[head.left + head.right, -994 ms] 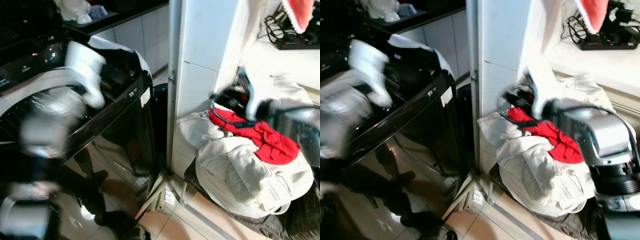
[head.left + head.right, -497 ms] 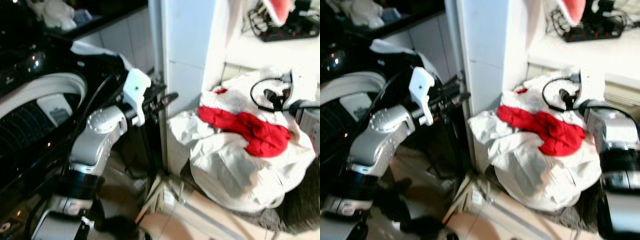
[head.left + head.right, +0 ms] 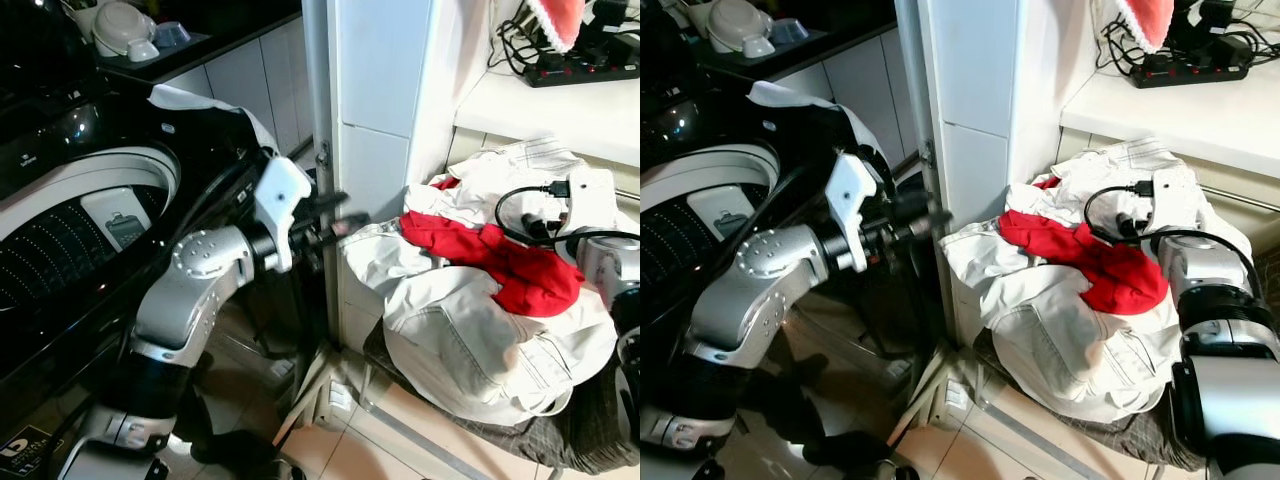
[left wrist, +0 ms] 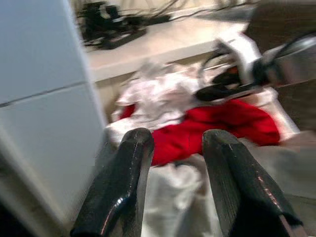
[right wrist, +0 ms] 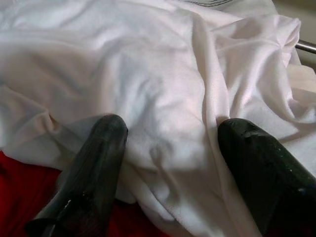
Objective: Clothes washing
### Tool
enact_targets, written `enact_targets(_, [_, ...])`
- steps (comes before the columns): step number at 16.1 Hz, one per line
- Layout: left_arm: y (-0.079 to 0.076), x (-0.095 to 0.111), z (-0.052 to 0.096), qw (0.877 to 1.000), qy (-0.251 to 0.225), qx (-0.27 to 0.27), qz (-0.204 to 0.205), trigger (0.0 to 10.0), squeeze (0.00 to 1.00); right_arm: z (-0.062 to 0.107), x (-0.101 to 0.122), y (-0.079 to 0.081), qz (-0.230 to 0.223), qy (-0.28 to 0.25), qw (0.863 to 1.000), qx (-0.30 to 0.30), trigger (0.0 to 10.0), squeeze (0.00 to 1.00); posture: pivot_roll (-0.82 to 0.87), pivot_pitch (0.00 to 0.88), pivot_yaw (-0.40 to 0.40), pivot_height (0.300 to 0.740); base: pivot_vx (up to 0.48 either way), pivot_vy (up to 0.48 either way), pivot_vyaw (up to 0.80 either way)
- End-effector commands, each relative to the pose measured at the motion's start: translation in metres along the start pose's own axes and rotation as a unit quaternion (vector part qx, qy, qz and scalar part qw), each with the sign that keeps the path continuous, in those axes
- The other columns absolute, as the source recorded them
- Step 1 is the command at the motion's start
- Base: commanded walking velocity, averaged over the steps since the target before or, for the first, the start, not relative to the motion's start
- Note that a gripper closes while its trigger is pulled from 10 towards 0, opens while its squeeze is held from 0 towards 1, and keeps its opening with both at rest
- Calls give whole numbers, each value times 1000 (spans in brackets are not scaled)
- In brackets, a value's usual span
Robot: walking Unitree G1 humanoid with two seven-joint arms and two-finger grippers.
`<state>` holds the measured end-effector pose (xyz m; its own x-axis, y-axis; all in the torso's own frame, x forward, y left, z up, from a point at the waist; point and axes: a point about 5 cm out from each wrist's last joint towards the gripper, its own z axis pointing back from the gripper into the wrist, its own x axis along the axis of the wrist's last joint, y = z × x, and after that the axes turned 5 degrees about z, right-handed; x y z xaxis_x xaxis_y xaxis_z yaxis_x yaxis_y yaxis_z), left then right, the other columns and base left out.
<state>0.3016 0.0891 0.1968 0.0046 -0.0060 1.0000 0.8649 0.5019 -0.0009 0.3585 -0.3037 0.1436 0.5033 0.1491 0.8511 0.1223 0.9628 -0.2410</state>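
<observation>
— What have we got, big to small?
— Our open top-load washer (image 3: 70, 215) sits left; the pile of white clothes (image 3: 480, 340) with a red garment (image 3: 500, 262) lies right of the pillar (image 3: 375, 110).
— Grippers?
— Our left gripper (image 3: 335, 222) reaches toward the pile, fingers parted and empty; our right gripper (image 5: 170, 173) hovers spread over white cloth.

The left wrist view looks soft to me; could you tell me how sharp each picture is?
Left wrist view: the left gripper is fairly crisp, while the red garment and power strip behind smear with motion blur. Right wrist view: sharp on the white cloth, fingers soft. Eye views: sharp, with glare on the washing machine.
</observation>
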Motion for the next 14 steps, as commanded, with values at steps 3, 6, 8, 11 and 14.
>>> enact_targets(3, [-9, 3, 3, 999, -1, -35, 4, 10000, 0, -2, -9, 0, -16, 14, 1000, -2, 2118, 0, -8, 0, 119, 740, 0, 0, 0])
enact_targets(6, [-10, 4, 4, 999, 3, -46, 14, 10000, 0, -2, -9, -2, -23, 11, 1000, 1, 0, 0, -11, 0, 119, 740, 0, 0, 0])
enact_targets(8, [-14, 3, 5, 998, 6, -61, 19, 10000, 0, -2, -9, -4, -24, 10, 1000, 2, 0, 0, -12, 0, 119, 740, 0, 0, 0])
enact_targets(11, [-17, 3, 5, 997, 4, -70, 21, 10000, 0, -2, -9, -4, -23, 7, 1000, 5, 0, 0, -16, 0, 119, 740, 0, 0, 0])
enact_targets(14, [-18, 3, 5, 997, 5, -75, 25, 10000, 0, -2, -8, -5, -24, 2, 1000, 8, 0, 0, -19, 0, 119, 740, 0, 0, 0])
